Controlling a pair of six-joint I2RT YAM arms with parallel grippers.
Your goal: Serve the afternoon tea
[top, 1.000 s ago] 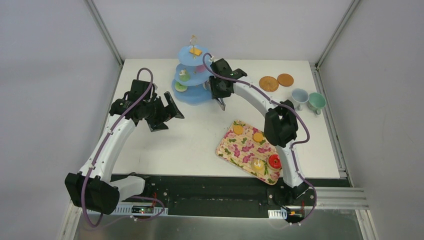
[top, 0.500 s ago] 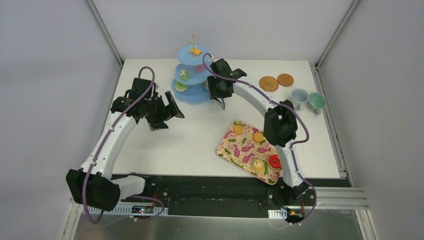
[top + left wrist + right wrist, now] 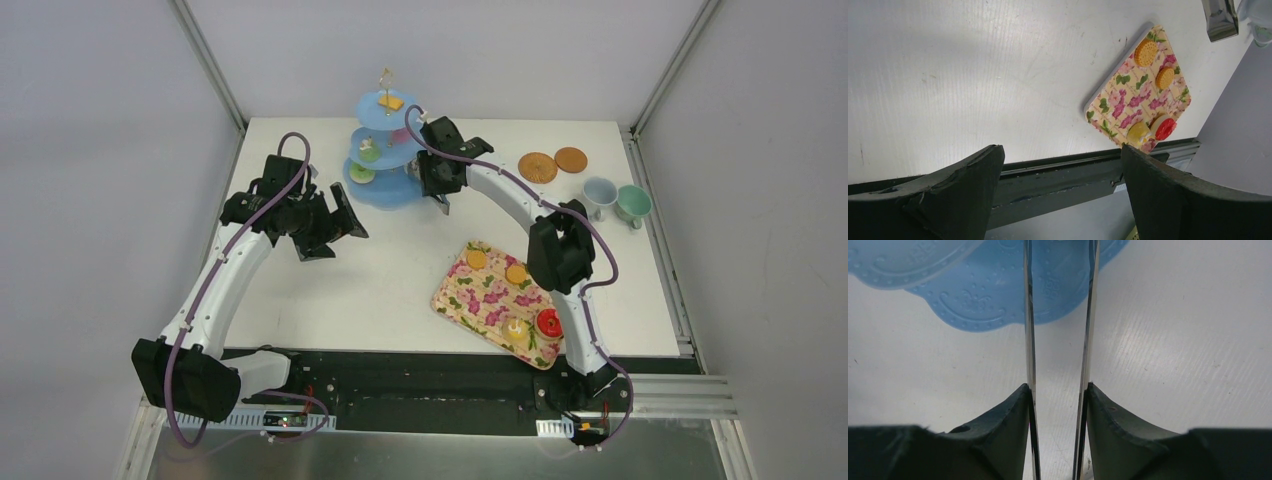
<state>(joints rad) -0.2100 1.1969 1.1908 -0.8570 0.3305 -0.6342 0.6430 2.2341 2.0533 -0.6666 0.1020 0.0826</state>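
R gripper [image 3: 433, 190] sits part-open, metal tongs between its black fingers, just beside the blue tiered stand [image 3: 385, 190] at its 4 o'clock. L gripper [image 3: 335, 234] gapes wide, empty, at 9 o'clock on the table [image 3: 400, 290]. Flowered tray [image 3: 470, 300], at 5 o'clock, holds two orange biscuits [image 3: 477, 259], a cupcake [image 3: 515, 328] and a red donut [image 3: 549, 322]. We judge them light, rigid, slick plastic. Pinch biscuits across the rim and the donut across its ring, w/ gentle squeeze so they don't squirt out.
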